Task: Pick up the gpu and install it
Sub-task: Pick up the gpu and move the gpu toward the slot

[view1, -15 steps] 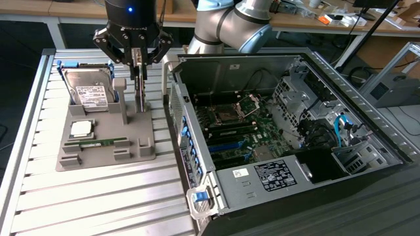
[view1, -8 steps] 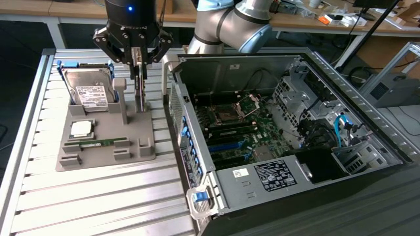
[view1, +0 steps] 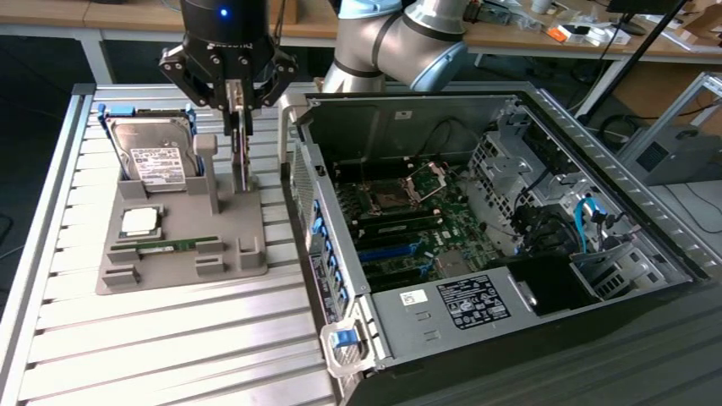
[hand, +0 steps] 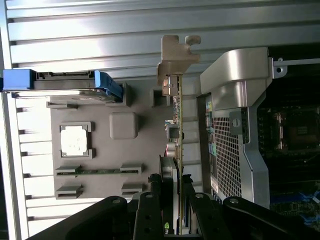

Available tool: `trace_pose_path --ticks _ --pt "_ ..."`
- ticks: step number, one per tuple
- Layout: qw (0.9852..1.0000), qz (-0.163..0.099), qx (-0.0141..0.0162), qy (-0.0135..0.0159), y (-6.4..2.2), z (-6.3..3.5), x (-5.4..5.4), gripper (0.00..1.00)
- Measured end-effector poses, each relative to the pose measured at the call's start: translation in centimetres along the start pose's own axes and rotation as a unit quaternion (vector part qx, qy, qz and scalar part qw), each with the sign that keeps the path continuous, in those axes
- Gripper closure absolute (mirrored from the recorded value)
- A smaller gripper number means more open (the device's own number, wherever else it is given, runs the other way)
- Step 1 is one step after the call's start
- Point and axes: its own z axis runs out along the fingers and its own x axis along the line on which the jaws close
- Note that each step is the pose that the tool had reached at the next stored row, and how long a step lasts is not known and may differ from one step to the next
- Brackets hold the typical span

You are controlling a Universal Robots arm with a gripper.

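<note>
Vertically clamped in black robot gripper [view1: 235,123], closed on upper edge: thin dark-brown, silver-bracketed gpu card [view1: 242,165], lower edge at grey plastic parts holder [view1: 181,262]. Risk: snagging on holder's posts if tilted, or slipping from so narrow a grip.

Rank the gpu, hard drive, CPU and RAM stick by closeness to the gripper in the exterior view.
1. gpu, clamped in the gripper.
2. hard drive, standing toward the exterior view's left.
3. CPU, flat on the holder.
4. RAM stick, beyond the CPU.
</note>
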Motion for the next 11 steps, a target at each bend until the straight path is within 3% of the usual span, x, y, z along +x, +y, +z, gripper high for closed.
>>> trace_pose_path --ticks 11 --pt "1.0000 0.000 0.0000 0.0000 0.01 -0.22 -0.01 0.73"
